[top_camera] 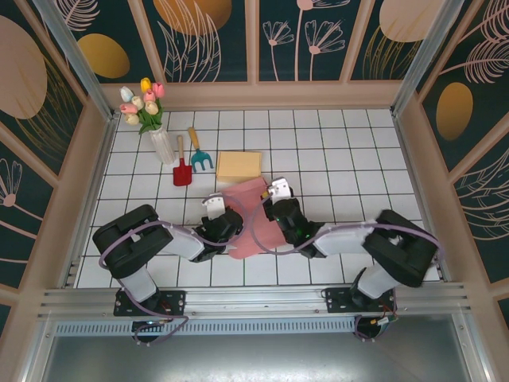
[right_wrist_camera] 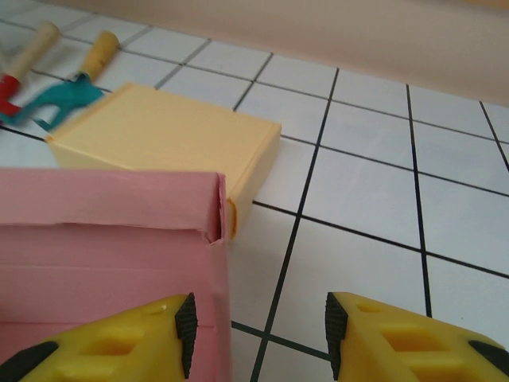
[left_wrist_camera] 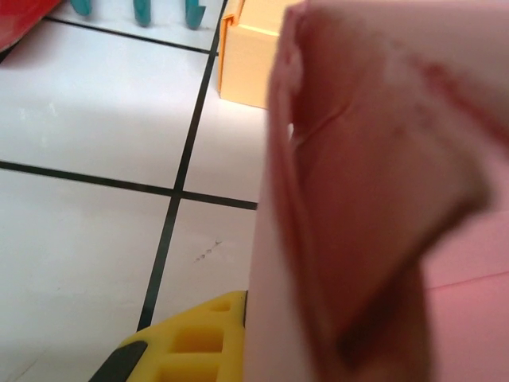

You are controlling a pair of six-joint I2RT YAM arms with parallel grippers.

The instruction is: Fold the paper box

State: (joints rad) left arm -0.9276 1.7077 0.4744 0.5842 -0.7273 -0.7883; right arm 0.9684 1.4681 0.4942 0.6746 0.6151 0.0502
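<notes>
Paper box [top_camera: 245,199], pink, mid-counter [top_camera: 342,151], right up against a yellow box [top_camera: 238,165]. Left claw [top_camera: 231,227] clenched on its left edge, right claw [right_wrist_camera: 261,318] half open at its right corner.

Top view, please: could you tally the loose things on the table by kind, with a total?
Boxes: 2 (pink box, yellow box)
Garden tools: 2 (trowel, rake)
Flower vase: 1 (vase)
Total: 5
</notes>
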